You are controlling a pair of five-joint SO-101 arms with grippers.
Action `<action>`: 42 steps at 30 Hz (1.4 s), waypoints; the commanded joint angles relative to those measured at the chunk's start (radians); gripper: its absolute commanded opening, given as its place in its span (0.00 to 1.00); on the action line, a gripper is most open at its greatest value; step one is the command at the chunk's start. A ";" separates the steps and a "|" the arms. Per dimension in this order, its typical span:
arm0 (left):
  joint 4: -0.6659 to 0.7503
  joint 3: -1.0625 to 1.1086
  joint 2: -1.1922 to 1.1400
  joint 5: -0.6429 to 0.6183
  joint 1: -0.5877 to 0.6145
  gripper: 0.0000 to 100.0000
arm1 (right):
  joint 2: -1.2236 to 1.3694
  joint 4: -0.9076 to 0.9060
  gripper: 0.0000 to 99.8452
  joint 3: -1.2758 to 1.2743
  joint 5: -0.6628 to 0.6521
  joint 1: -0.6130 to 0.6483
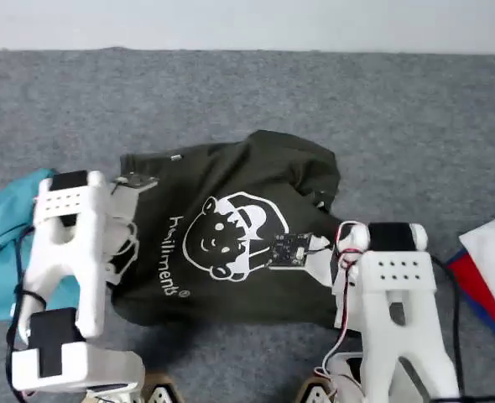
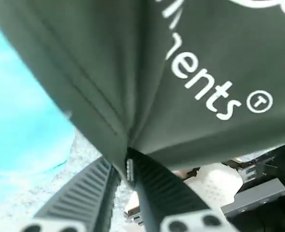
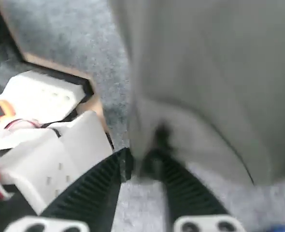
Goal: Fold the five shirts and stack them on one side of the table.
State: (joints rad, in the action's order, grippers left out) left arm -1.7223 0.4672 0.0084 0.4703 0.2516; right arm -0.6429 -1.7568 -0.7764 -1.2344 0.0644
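Edge of dark green shirt (image 1: 231,180) is pinched by left end effector (image 2: 128,165), teal shirt (image 1: 0,231) alongside

The teal shirt (image 1: 4,210) runs off the left edge, the white-and-red shirt (image 1: 492,245) off the right; arms (image 1: 63,243) hide corners of the dark shirt (image 1: 231,180).

the bench (image 1: 398,126) is covered with a grey cloth that looks like felt, with a rough and speckled surface. this cover goes from the near edge up to the far side. behind the far edge stands a pale, plain wall (image 1: 247,21). at the near edge two small light brown pieces (image 1: 159,388) sit on the grey cover, well apart from each other. in the right wrist view a thin tan edge (image 3: 55,67) lies on the same grey cover.
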 commanded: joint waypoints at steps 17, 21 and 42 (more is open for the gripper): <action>-0.034 -0.110 0.046 -0.066 0.333 0.17 | 0.229 0.308 0.49 0.494 0.413 -0.022; -0.035 -0.110 0.046 -0.068 0.396 0.17 | 0.512 0.358 0.49 0.715 0.603 -0.018; -0.034 -0.041 0.046 -0.074 0.419 0.17 | 1.919 0.016 0.12 2.288 0.594 -0.008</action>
State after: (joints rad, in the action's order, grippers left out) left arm -1.7223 0.4012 0.0084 0.4089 0.6674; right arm 1.1876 -1.6740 1.2643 -0.6038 0.0798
